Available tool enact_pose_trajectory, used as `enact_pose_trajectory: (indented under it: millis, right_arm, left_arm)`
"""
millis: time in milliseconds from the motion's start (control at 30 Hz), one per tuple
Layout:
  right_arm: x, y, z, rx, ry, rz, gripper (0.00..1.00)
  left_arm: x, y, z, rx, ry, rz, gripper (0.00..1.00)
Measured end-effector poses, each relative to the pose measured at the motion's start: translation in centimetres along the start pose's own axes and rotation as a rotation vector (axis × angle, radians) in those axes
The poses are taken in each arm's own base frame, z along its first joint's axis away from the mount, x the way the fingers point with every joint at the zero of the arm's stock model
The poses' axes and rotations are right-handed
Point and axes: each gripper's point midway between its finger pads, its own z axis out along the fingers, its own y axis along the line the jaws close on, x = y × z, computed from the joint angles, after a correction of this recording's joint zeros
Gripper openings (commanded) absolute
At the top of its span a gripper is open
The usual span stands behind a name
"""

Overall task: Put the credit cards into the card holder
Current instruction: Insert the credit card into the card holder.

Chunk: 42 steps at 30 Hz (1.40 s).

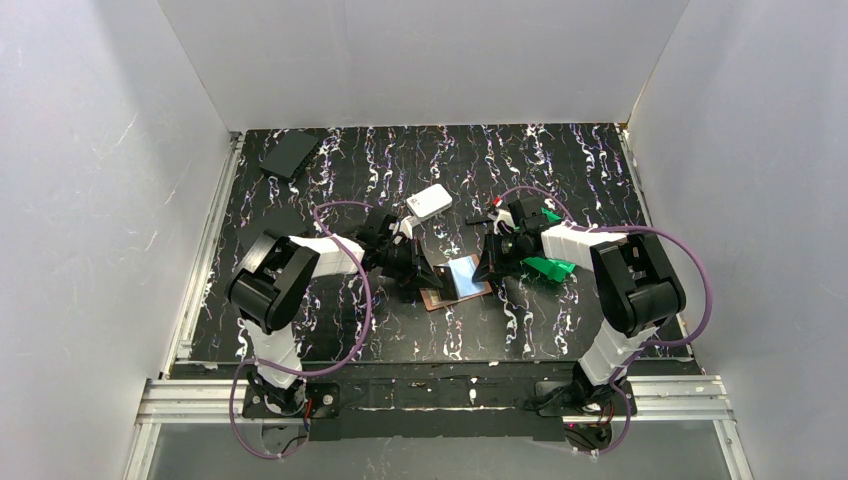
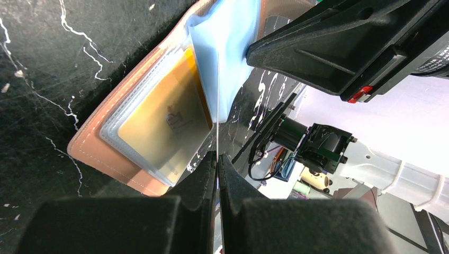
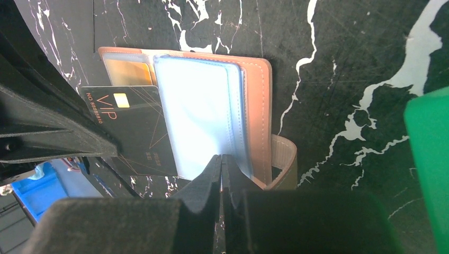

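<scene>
The card holder [image 1: 458,280], an orange-brown leather wallet, lies open between both grippers. In the left wrist view [image 2: 100,148] a gold card [image 2: 159,121] sits in its clear sleeve. My left gripper [image 2: 217,156] is shut on a black VIP card [image 3: 132,127], seen edge-on as a thin line [image 2: 217,121], with its far end at the light-blue panel [image 2: 225,47]. My right gripper [image 3: 221,157] is shut on the near edge of that light-blue panel [image 3: 198,116], holding it lifted. The snap tab [image 3: 283,159] curls beside the fingers.
A white rounded box [image 1: 430,203] lies just behind the left gripper. A green plastic bin [image 1: 548,265] sits by the right wrist and shows at the right wrist view's edge [image 3: 429,159]. A dark flat object [image 1: 290,153] lies at the back left. White walls surround the mat.
</scene>
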Motion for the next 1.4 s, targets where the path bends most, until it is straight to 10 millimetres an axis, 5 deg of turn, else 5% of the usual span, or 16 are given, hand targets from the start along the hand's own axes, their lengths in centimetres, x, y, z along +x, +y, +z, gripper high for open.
enact_pose_trajectory:
  millis: [967, 1400]
  right_arm:
    - [0.0, 0.0, 0.0, -0.001, 0.001, -0.006, 0.08]
    - [0.0, 0.1, 0.1, -0.01, 0.006, -0.005, 0.07]
  left_arm:
    - [0.7, 1.7, -0.1, 0.013, 0.052, -0.117, 0.0]
    - [0.1, -0.2, -0.9, 0.084, 0.029, 0.023, 0.0]
